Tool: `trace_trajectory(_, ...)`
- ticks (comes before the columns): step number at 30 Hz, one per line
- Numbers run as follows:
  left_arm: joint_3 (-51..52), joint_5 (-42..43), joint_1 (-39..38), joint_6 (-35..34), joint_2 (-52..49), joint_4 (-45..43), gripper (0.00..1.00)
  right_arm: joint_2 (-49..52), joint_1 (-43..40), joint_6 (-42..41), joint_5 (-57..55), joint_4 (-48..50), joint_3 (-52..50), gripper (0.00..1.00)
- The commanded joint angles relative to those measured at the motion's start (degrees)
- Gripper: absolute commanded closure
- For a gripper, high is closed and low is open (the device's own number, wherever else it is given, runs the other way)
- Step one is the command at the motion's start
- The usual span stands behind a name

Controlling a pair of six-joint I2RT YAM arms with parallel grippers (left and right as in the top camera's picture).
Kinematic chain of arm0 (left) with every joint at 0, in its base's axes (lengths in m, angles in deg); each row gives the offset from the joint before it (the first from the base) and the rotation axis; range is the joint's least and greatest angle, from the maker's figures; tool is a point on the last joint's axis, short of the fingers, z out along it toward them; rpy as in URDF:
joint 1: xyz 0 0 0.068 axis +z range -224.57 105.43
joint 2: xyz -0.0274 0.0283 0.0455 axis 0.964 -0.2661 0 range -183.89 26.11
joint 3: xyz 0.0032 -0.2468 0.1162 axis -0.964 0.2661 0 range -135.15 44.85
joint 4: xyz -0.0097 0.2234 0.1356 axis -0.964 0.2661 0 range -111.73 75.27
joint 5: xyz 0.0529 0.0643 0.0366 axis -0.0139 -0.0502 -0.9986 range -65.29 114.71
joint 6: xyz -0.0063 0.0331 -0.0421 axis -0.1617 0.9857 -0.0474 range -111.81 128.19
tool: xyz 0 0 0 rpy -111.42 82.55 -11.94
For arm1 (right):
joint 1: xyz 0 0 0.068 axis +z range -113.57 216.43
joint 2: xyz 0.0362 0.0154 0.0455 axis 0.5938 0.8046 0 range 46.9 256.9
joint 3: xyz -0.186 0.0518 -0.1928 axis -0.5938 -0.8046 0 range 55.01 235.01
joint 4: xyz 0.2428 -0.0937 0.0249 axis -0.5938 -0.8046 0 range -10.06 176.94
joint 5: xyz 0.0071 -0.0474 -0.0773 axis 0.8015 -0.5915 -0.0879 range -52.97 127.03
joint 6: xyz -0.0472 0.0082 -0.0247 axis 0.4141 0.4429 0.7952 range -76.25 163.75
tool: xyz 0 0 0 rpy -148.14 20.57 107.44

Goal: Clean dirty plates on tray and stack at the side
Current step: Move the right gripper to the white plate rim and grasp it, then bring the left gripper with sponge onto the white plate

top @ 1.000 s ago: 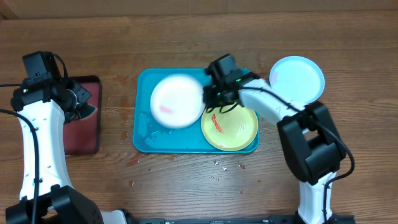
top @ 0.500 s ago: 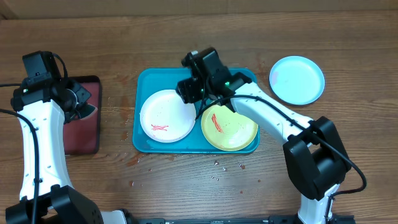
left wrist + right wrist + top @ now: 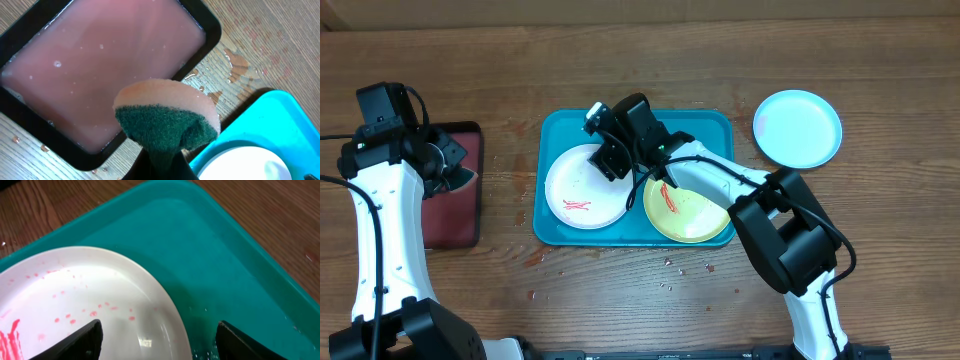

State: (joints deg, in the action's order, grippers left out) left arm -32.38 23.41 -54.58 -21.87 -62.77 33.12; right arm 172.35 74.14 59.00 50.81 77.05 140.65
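Sponge (image 3: 167,122) in L jaws, tips hidden

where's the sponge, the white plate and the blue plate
green and pink sponge (image 3: 167,122), left wrist view, its green face
round white plate with red smears (image 3: 563,180), overhead view, bare left side
round light blue plate (image 3: 798,128), overhead view, its centre
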Motion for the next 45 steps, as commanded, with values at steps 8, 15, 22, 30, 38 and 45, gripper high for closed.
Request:
trace_trajectory(8, -0.11, 0.96, 0.24, 0.31, 0.07, -0.11, 0.96, 2.84, 0.48, 1.29, 2.34, 0.37, 0.79, 0.36)
trace_trajectory(15, -0.11, 0.98, 0.24, 0.31, 0.07, -0.09, 0.96, 2.84, 0.48, 1.25, 2.32, -1.29, 0.79, 0.41)
trace_trajectory(22, -0.11, 1.36, 0.24, 0.31, 0.07, -0.09, 0.96, 2.67, 0.5, -9.68, -0.9, -4.55, 1.51, 0.72)
trace_trajectory(30, -0.11, 1.33, 0.24, 0.33, 0.07, -0.13, 0.96, -2.01, 0.48, -29.14, -0.96, -12.44, 4.61, 0.84)
trace_trajectory(38, -0.11, 1.36, 0.22, 0.33, 0.04, -0.66, 0.96, -5.18, 0.48, -17.0, -1.29, -10.12, 5.49, 0.56)
trace_trajectory(45, -0.11, 1.36, 0.24, 0.61, 0.04, -0.63, 0.96, -1.49, 0.55, 3.78, 0.02, -10.12, 5.4, 0.51)
